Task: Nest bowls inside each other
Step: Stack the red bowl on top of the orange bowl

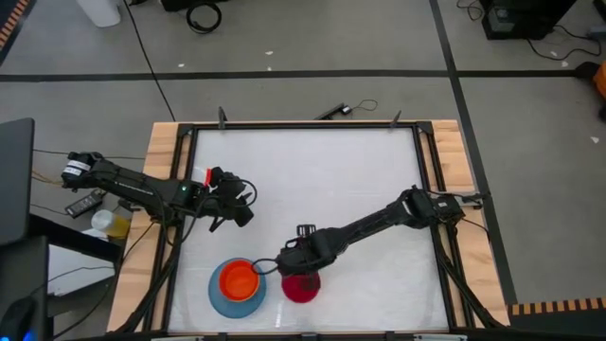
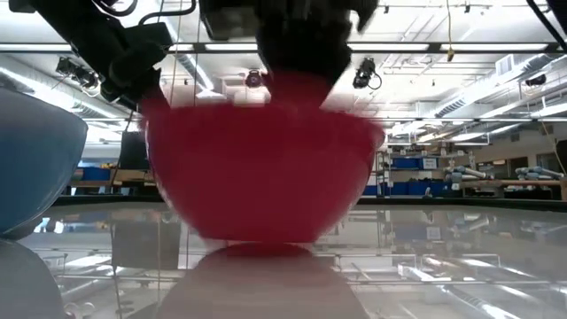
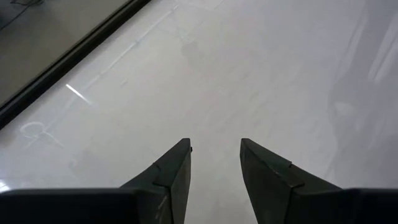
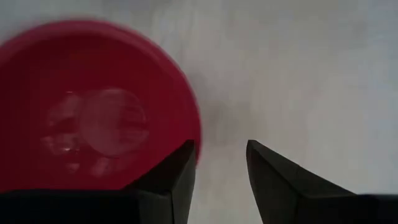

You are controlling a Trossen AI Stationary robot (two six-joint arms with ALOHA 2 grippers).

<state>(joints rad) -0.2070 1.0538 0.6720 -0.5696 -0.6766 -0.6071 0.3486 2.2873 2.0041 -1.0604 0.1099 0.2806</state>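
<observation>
The red bowl (image 1: 301, 287) stands upright on its base on the white table near the front edge, and fills the low view (image 2: 266, 168). To its left a light blue bowl (image 1: 218, 301) holds an orange bowl (image 1: 239, 279) nested inside it. My right gripper (image 1: 292, 265) points down over the red bowl's far rim, open. In the right wrist view one finger stands at the bowl's rim (image 4: 196, 146), the other over bare table. My left gripper (image 1: 239, 210) hangs open over bare table, left of centre, with nothing between its fingers (image 3: 214, 144). My right gripper comes from above, pointing down, with one finger (image 4: 177, 177) at the red bowl's rim (image 4: 198, 134). I cannot tell whether that finger touches the rim. The other finger (image 4: 273, 180) is clear of the bowl, and the bowl rests on the table.
A black rail frame (image 1: 421, 180) and wooden borders (image 1: 166, 152) run round the white table. The far half and right side of the surface (image 1: 331, 170) are bare. The blue bowl's wall (image 2: 35, 168) shows at the left edge of the low view.
</observation>
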